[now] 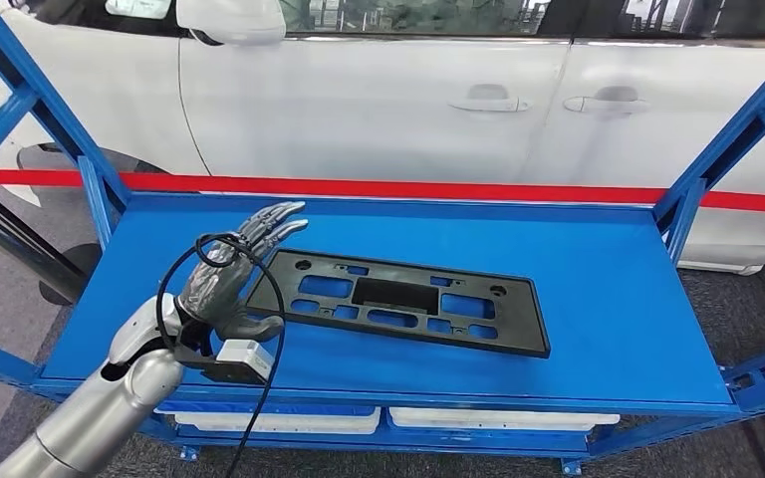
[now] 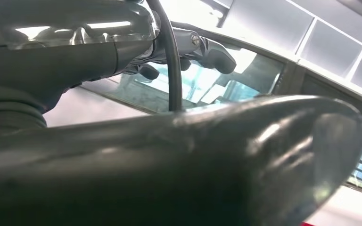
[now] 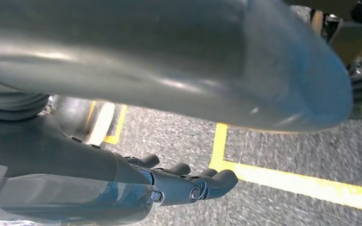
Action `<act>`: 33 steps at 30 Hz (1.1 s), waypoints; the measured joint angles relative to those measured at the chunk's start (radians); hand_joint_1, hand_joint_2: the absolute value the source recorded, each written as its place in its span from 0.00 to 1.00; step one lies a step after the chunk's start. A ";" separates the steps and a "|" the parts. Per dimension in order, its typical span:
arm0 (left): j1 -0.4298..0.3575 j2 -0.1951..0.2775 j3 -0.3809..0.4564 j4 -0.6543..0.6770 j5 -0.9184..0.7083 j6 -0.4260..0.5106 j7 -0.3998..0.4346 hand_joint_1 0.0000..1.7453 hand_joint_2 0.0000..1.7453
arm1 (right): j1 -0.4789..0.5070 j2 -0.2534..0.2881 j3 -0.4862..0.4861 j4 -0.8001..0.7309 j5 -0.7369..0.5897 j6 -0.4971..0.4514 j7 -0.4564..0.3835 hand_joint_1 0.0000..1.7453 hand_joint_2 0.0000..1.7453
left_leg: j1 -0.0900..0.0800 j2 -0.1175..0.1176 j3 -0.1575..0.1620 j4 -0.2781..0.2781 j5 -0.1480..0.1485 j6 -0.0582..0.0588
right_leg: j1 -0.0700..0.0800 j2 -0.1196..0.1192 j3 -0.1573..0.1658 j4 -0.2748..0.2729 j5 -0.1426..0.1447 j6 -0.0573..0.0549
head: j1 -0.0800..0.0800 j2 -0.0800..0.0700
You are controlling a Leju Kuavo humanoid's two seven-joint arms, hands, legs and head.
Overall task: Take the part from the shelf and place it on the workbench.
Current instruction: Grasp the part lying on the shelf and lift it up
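As the left hand (image 1: 227,274) reaches in with fingers apart, holding nothing, a flat black plastic mounting panel (image 1: 398,302) waits on the blue metal shelf (image 1: 608,289).
Panel lies at the hand's three o'clock, just beside it, long axis nine-to-three; the right hand (image 3: 179,181) hangs over the floor, fingers loosely curled, empty.

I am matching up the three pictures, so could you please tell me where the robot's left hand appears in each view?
Head view: the left hand is at lower left, over the left end of the black plastic part on the blue shelf.
Left wrist view: the left hand takes up most of the picture.
Right wrist view: it is not there.
Shared landmark: the white car, head and left wrist views.
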 joint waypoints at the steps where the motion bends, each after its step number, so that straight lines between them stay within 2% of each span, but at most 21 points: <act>1: -0.001 0.000 0.000 0.000 0.000 -0.001 0.000 0.00 0.00 | 0.000 0.000 0.000 0.000 0.000 0.000 0.000 0.00 0.00 | 0.002 0.000 0.006 -0.005 0.000 0.006 | -0.001 0.000 -0.021 0.042 -0.021 0.004 | 0.000 0.000; 3: -0.001 0.000 -0.001 0.001 0.007 -0.011 0.007 0.00 0.00 | 0.001 0.000 0.000 0.000 -0.001 0.000 0.000 0.00 0.00 | 0.000 0.001 0.012 -0.006 -0.005 0.013 | -0.002 -0.001 -0.095 0.167 -0.070 0.010 | 0.000 0.000; 4: 0.000 -0.001 -0.002 0.002 0.016 -0.022 0.014 0.00 0.00 | 0.002 0.000 0.000 0.000 -0.001 0.000 0.000 0.00 0.00 | -0.001 0.001 0.015 -0.006 -0.008 0.015 | -0.002 -0.001 -0.133 0.222 -0.083 0.012 | 0.000 0.000; 5: 0.001 -0.001 -0.003 0.004 0.028 -0.038 0.024 0.00 0.25 | 0.002 0.000 0.000 0.000 -0.003 0.000 0.000 0.00 0.00 | -0.002 0.001 0.019 -0.005 -0.013 0.016 | -0.002 -0.001 -0.158 0.248 -0.077 0.013 | 0.000 0.000; 6: 0.001 -0.002 -0.006 0.007 0.041 -0.057 0.036 0.00 0.50 | 0.002 0.000 0.000 0.000 -0.004 0.000 0.000 0.00 0.00 | -0.002 0.000 0.024 -0.004 -0.018 0.015 | -0.002 -0.001 -0.165 0.240 -0.052 0.013 | 0.000 0.000; 8: 0.001 -0.005 -0.016 0.015 0.060 -0.091 0.060 0.00 1.00 | 0.003 -0.001 0.000 0.000 -0.008 0.000 0.000 0.00 0.00 | -0.002 -0.002 0.037 -0.002 -0.030 0.012 | -0.001 -0.001 -0.131 0.133 0.033 0.008 | 0.000 0.000; 9: 0.001 -0.007 -0.021 0.020 0.061 -0.101 0.070 0.00 1.00 | 0.004 -0.002 0.000 0.000 -0.011 0.000 0.001 0.00 0.00 | -0.005 -0.002 0.042 0.001 -0.037 0.008 | 0.000 -0.001 -0.107 0.073 0.065 0.004 | 0.000 0.000; 10: 0.001 -0.009 -0.027 0.025 0.056 -0.105 0.079 0.00 1.00 | 0.003 -0.002 0.000 0.000 -0.012 0.000 0.001 0.00 0.00 | -0.007 -0.003 0.044 0.004 -0.043 0.003 | 0.002 0.000 -0.089 0.028 0.083 -0.002 | 0.000 0.000; 12: 0.001 -0.011 -0.037 0.036 0.033 -0.098 0.091 0.00 1.00 | 0.001 -0.002 0.000 0.000 -0.013 0.000 0.002 0.00 0.00 | -0.011 -0.002 0.043 0.007 -0.049 -0.001 | 0.004 0.002 -0.077 -0.006 0.083 -0.009 | 0.000 0.000; 15: 0.002 -0.013 -0.054 0.048 -0.023 -0.058 0.097 0.00 1.00 | 0.001 -0.001 0.000 0.001 -0.013 0.000 0.004 0.00 0.00 | -0.013 -0.001 0.046 0.003 -0.051 0.008 | 0.003 0.005 -0.076 -0.012 0.081 -0.011 | 0.000 0.000; 16: 0.002 -0.014 -0.059 0.053 -0.044 -0.041 0.099 0.00 1.00 | 0.002 -0.001 0.000 0.001 -0.012 0.000 0.005 0.00 0.00 | -0.013 -0.001 0.048 0.000 -0.051 0.008 | 0.004 0.005 -0.075 -0.012 0.080 -0.012 | 0.000 0.000; 22: 0.002 -0.016 -0.098 0.095 -0.172 0.031 0.113 0.00 1.00 | 0.001 -0.001 0.006 0.001 -0.010 0.000 0.006 0.00 0.00 | -0.012 -0.001 0.056 -0.009 -0.052 0.000 | 0.006 0.005 -0.071 -0.011 0.075 -0.021 | 0.000 0.000; 26: 0.002 -0.016 -0.115 0.121 -0.208 0.053 0.109 0.00 1.00 | 0.000 -0.001 0.008 0.001 -0.009 0.000 0.006 0.00 0.00 | -0.011 -0.001 0.056 -0.010 -0.052 -0.008 | 0.006 0.005 -0.070 -0.010 0.075 -0.021 | 0.000 0.000; 33: 0.002 -0.013 -0.132 0.143 -0.237 0.065 0.092 0.00 1.00 | 0.001 -0.001 0.014 0.001 -0.007 0.000 0.009 0.00 0.00 | -0.011 -0.001 0.057 -0.010 -0.050 -0.011 | 0.005 0.004 -0.069 -0.010 0.075 -0.021 | 0.000 0.000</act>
